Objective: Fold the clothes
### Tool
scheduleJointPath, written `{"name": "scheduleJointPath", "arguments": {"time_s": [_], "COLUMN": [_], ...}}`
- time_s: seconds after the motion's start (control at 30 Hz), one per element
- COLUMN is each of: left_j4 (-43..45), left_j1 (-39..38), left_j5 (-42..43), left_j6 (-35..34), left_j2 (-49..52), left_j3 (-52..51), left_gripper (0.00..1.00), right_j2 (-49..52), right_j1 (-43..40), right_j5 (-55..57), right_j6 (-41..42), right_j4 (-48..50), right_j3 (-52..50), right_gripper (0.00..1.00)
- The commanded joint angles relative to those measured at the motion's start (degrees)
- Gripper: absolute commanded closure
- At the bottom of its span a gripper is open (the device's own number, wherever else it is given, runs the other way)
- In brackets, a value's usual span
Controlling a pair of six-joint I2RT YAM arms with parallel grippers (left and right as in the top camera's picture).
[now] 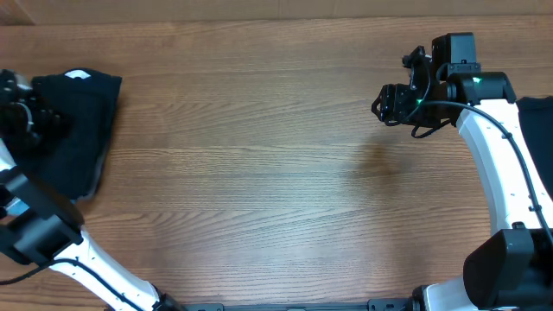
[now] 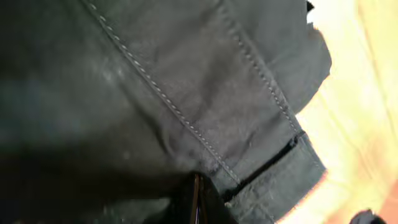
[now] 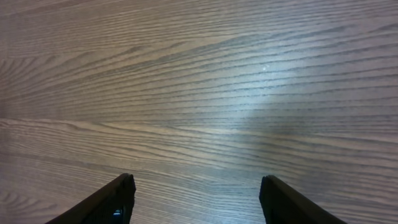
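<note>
Wood-grain bench (image 1: pixel 259 173) runs bare across the middle. The black shirt (image 1: pixel 82 121) lies folded at the upper left of the overhead frame, under the left arm (image 1: pixel 34 229). This looks like the finishing step: the shirt is already folded and set aside. At the upper right the right jaws hang spread apart over bare wood, holding nothing. The left jaws are down at the cloth, and they are shut. More dark cloth (image 1: pixel 537 117), likely another garment, is cut off at the right edge.
</note>
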Motion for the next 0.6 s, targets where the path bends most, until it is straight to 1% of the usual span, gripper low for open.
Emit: {"name": "scheduleJointPath", "arguments": {"time_s": [0.0,0.07,0.1,0.17,0.2,0.27,0.33,0.37,0.4,0.47,0.57], "left_j4": [1.6,1.7,1.8,1.3,0.6,-0.9,-1.3,-0.8,0.3,1.4,2.2], "left_j1": [-1.5,-1.5,-1.5,-0.7,-0.5,-0.3,-0.2,-0.2,0.2,0.9,3.0], "left_j5": [2.2,3.5,6.1,17.6,18.3,15.1,8.4,5.5,-0.7,-9.8,-15.5], "left_j6": [2.4,2.4,2.4,2.6,2.6,2.6,2.0,1.0,-2.4,-7.2,-10.0], "left_j2": [0.0,0.0,0.0,0.0,0.0,0.0,0.0,0.0,0.0,0.0,0.0], "left_j3": [-3.5,-3.6,-3.4,1.1,3.3,9.1,13.0,13.5,13.4,12.8,12.6], "left_gripper": [0.96,0.96,0.96,0.96,0.96,0.96,0.96,0.96,0.96,0.96,0.96], "right_j2": [0.5,0.7,0.8,1.1,1.1,1.1,1.1,1.1,1.1,1.1,1.1], "right_j1": [-0.1,-0.1,-0.1,-0.1,-0.1,-0.1,-0.1,-0.1,-0.1,-0.1,-0.1], "right_j5": [0.0,0.0,0.0,0.0,0.0,0.0,0.0,0.0,0.0,0.0,0.0], "right_j6": [0.0,0.0,0.0,0.0,0.0,0.0,0.0,0.0,0.0,0.0,-0.3], "right_j4": [0.0,0.0,0.0,0.0,0.0,0.0,0.0,0.0,0.0,0.0,0.0], "right_j3": [-0.3,-0.3,-0.3,-0.3,-0.3,-0.3,-0.3,-0.3,-0.3,-0.3,-0.3], "right_gripper": [0.32,0.31,0.31,0.31,0.31,0.31,0.31,0.31,0.28,0.26,0.25]}}
